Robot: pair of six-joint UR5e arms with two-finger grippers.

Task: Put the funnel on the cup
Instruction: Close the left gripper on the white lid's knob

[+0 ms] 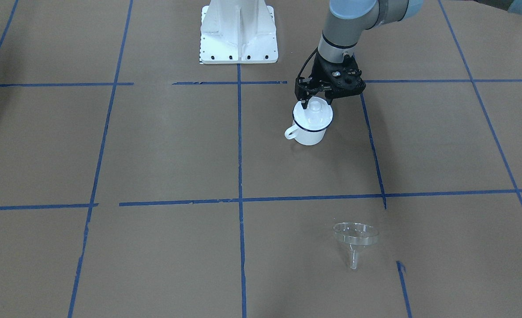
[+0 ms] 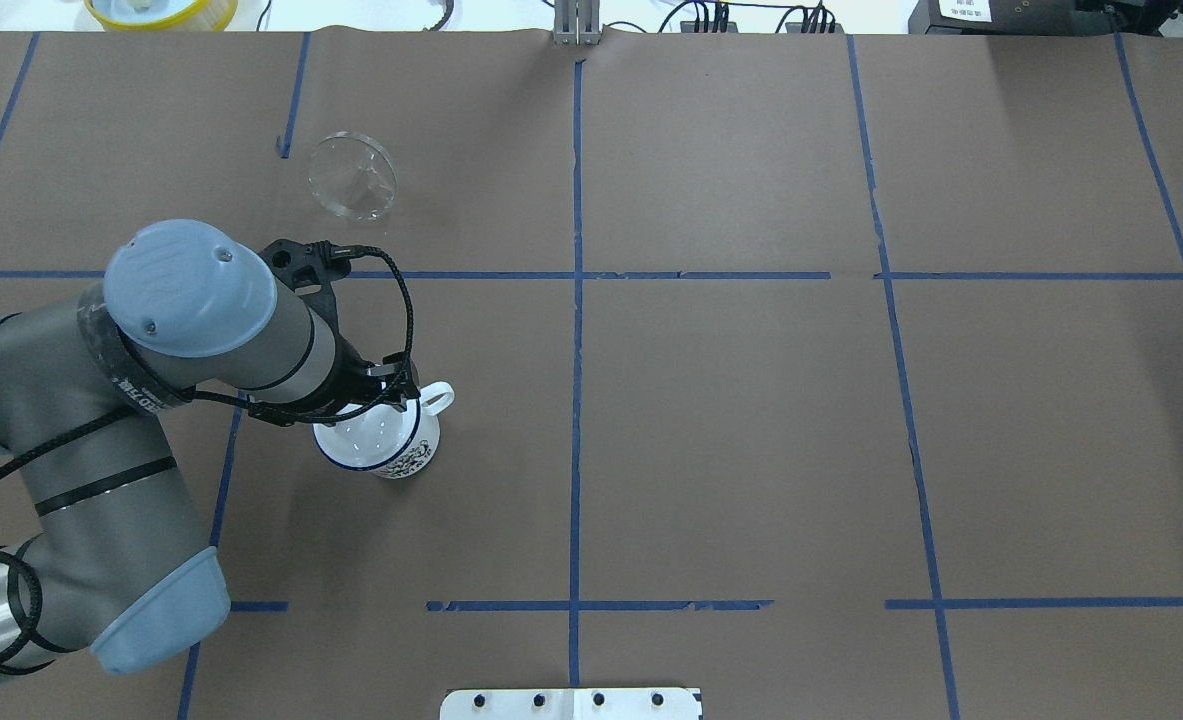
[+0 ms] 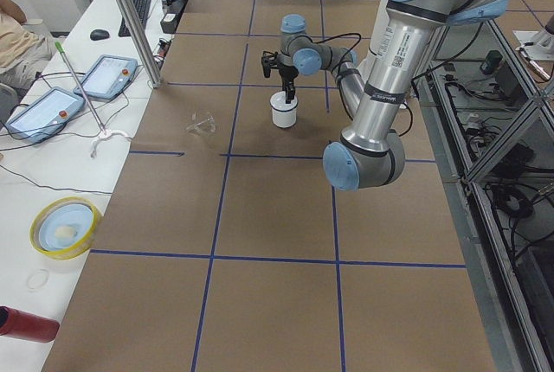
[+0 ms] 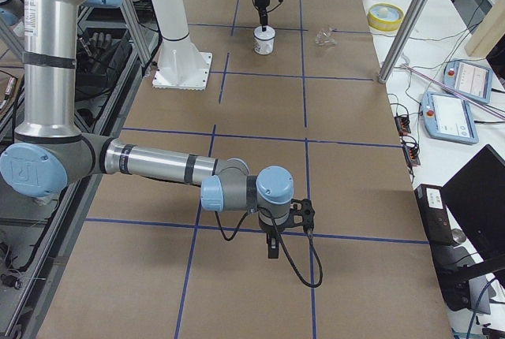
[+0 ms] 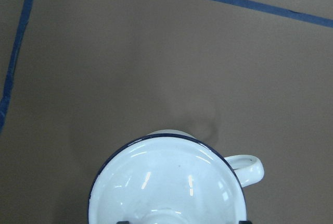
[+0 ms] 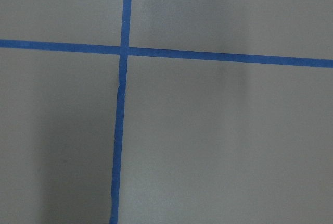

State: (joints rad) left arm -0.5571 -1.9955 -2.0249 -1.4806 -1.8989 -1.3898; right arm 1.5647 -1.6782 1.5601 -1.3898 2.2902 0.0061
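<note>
Left pincer (image 1: pixel 317 103), jaws spread, is straddling the knob (image 1: pixel 316 107) of the lid (image 1: pixel 312 117) on the cup (image 1: pixel 309 134) — closing off-centre could be tipping the cup, with the funnel (image 1: pixel 356 235) lying well apart.

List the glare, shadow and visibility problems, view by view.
Overhead exterior: the clear funnel nearly vanishes into the brown paper, only rim glints showing. Left wrist: glare streaks on the white lid atop the cup, cropped at the bottom edge. Right wrist: soft shadow darkens the paper's left side.
</note>
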